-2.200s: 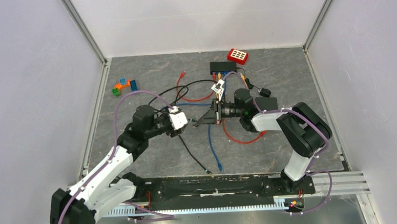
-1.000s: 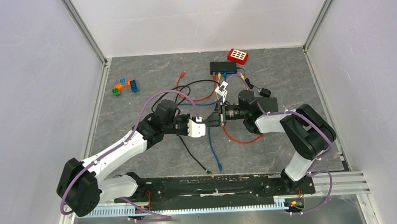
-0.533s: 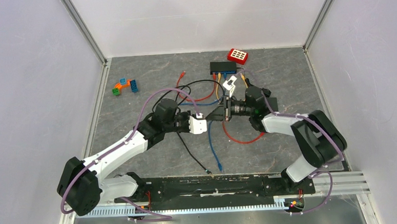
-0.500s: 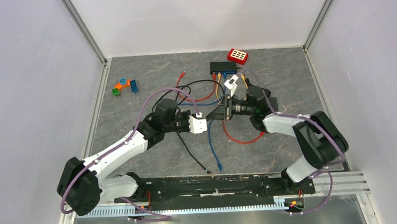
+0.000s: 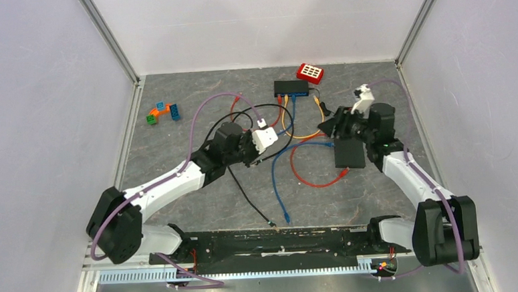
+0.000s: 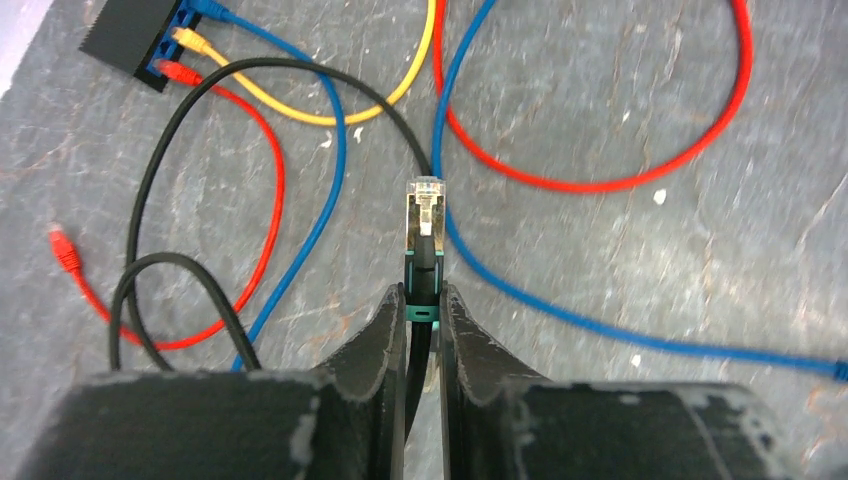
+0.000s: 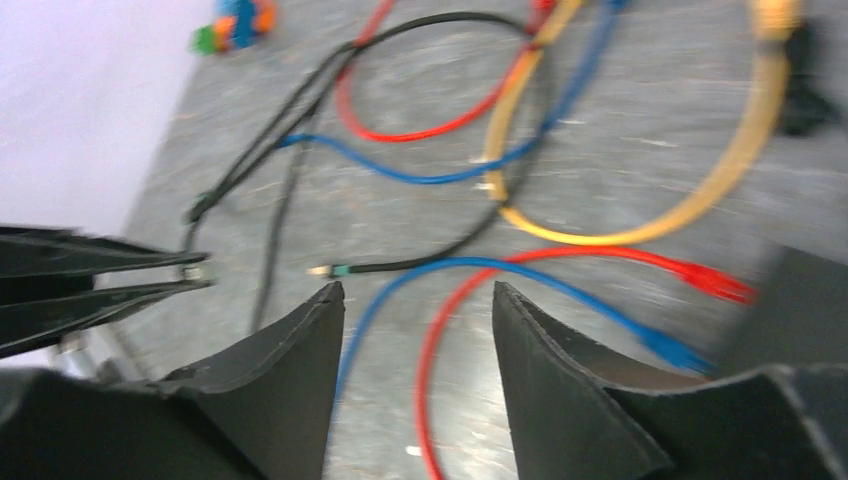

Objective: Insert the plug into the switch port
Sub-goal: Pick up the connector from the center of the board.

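My left gripper (image 6: 423, 295) is shut on the black cable just behind its plug (image 6: 424, 212). The plug is clear with a teal boot and sticks out past the fingertips, above the table. In the top view the left gripper (image 5: 274, 152) is mid-table, below and left of the black switch (image 5: 291, 87). The switch (image 6: 135, 35) shows at the upper left of the left wrist view, with red, yellow and blue cables in its ports. My right gripper (image 5: 327, 125) hangs open to the right, and the gap between its fingers is empty (image 7: 415, 290).
Red (image 5: 315, 180), blue (image 5: 279, 192), yellow (image 5: 302, 133) and black cables loop over the grey table. A red keypad box (image 5: 310, 72) lies behind the switch, coloured blocks (image 5: 161, 113) sit far left, and a black box (image 5: 349, 153) lies by the right arm.
The right gripper has opened and drawn back to the right, away from the left gripper. The left gripper has closed on the black cable.
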